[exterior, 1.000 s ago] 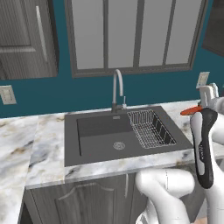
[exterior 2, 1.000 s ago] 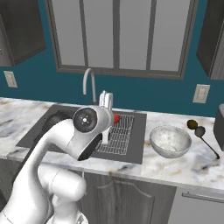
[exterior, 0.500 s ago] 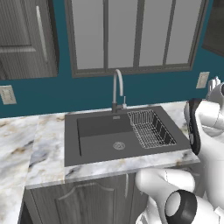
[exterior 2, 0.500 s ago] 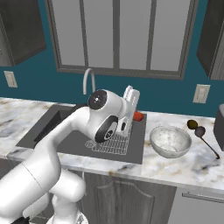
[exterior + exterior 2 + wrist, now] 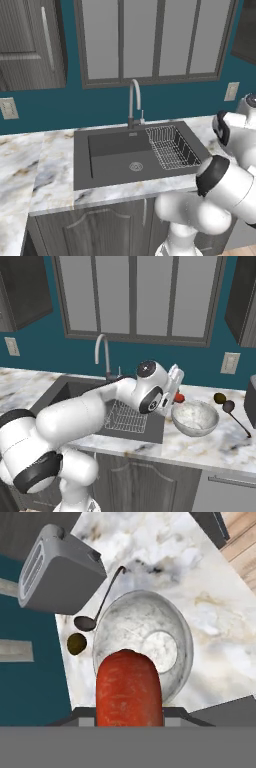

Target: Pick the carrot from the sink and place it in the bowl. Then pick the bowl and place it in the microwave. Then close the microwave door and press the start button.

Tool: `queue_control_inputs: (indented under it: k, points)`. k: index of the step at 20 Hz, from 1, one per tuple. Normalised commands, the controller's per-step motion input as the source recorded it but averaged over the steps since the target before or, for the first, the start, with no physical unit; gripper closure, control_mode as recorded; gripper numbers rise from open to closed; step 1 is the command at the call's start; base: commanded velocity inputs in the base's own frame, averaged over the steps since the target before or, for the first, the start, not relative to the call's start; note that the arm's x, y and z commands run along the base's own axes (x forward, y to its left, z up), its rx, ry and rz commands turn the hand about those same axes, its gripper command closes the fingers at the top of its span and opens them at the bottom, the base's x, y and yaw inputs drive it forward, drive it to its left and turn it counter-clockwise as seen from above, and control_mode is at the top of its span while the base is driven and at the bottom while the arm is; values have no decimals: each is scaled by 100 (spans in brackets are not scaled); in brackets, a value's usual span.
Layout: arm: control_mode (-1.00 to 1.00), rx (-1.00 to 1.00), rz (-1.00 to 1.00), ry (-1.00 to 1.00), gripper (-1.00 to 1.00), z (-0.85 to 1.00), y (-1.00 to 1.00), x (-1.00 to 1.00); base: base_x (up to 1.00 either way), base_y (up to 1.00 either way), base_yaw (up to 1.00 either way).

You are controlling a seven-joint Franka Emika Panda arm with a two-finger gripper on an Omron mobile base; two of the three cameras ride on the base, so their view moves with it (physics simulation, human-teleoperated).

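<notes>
orange carrot [image 5: 129, 687] clamped in the end effector [image 5: 176, 394], bowl [image 5: 195, 418] just below; released off-centre, it could hit the rim and roll onto the worktop [image 5: 225, 443].

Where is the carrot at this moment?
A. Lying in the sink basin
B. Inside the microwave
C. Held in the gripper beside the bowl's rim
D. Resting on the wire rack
C: the carrot sits in the gripper, right next to the bowl.
</notes>
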Motion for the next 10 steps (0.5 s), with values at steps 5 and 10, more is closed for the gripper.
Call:
queue_control_inputs:
  k: [5, 10]
  points:
    - [-100, 12, 0, 12, 100, -29, -49, 68, 0, 0, 0]
    - [-100, 12, 0, 6, 100, -9, -63, 51, 0, 0, 0]
